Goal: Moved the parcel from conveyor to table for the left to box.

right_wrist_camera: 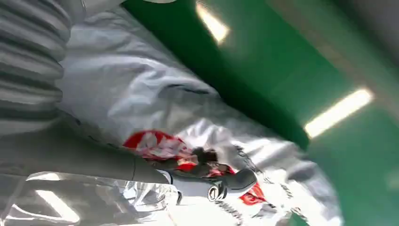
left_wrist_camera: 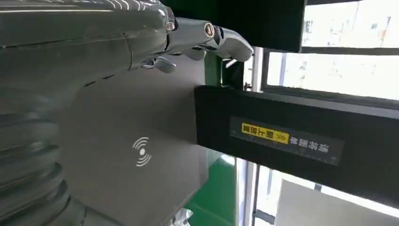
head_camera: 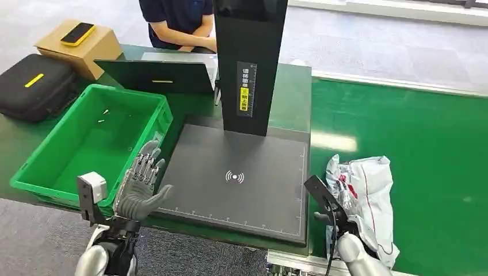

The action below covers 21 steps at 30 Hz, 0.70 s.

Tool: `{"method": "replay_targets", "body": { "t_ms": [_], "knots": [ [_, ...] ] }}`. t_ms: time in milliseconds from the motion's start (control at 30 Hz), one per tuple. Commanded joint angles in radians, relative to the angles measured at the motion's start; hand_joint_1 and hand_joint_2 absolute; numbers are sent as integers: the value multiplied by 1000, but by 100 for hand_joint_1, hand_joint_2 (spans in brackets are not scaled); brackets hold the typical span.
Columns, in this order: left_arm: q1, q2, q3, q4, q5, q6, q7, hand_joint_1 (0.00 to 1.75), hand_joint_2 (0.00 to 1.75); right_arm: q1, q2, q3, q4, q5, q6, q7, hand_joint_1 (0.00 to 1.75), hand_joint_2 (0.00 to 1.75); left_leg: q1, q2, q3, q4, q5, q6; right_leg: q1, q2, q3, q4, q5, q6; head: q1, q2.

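The parcel is a crumpled white plastic bag with red print, lying on the green conveyor right beside the table's edge. My right hand comes from below and grips its near left side; in the right wrist view the thumb presses across the bag. The left hand hovers with fingers spread and nothing in it, at the near right corner of the green bin. In the left wrist view its fingers reach out over the grey pad.
A dark grey scanning pad covers the table's middle, with a tall black post at its far edge. Behind the table a person sits. A black case and a cardboard box lie far left.
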Motion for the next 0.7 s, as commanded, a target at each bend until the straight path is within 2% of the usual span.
{"method": "replay_targets", "body": {
  "t_ms": [33,67,100,267,533,667,700],
  "knots": [
    [5,17,2,0,1,-6,9,0,175,237,-16,-21,-229,24,6,60,0,175,1,-4,0,-1,0,-2,1,-3,2,-2,-1,-1,0,0],
    [1,18,2,5,1,-8,10,0,175,250,-11,-32,-243,23,5,63,24,175,1,-5,1,-2,0,-3,0,-4,3,-3,-1,-1,0,0],
    [-3,20,2,12,0,-10,11,0,175,273,1,-57,-258,18,10,72,175,175,0,-3,0,-1,0,-2,0,-2,2,-2,-1,-1,0,0],
    [-5,28,2,26,0,-9,7,0,175,320,31,-116,-296,29,13,76,175,175,0,-5,0,-2,0,-2,0,-3,2,-3,-1,-1,0,0],
    [10,20,10,14,-6,-10,6,0,175,313,77,-181,-323,60,2,35,175,175,1,-1,1,-1,-1,-1,0,0,2,-3,-1,-1,0,0],
    [15,13,19,9,-9,-17,3,0,175,306,112,-230,-366,62,-51,-39,175,175,0,0,0,-1,-1,-2,0,1,1,-2,0,-1,0,0],
    [19,9,25,5,-10,-19,0,0,175,303,133,-256,-402,40,-137,-122,175,175,0,0,1,-2,-1,-2,0,1,1,-2,-1,-1,0,0]
  ]
}}
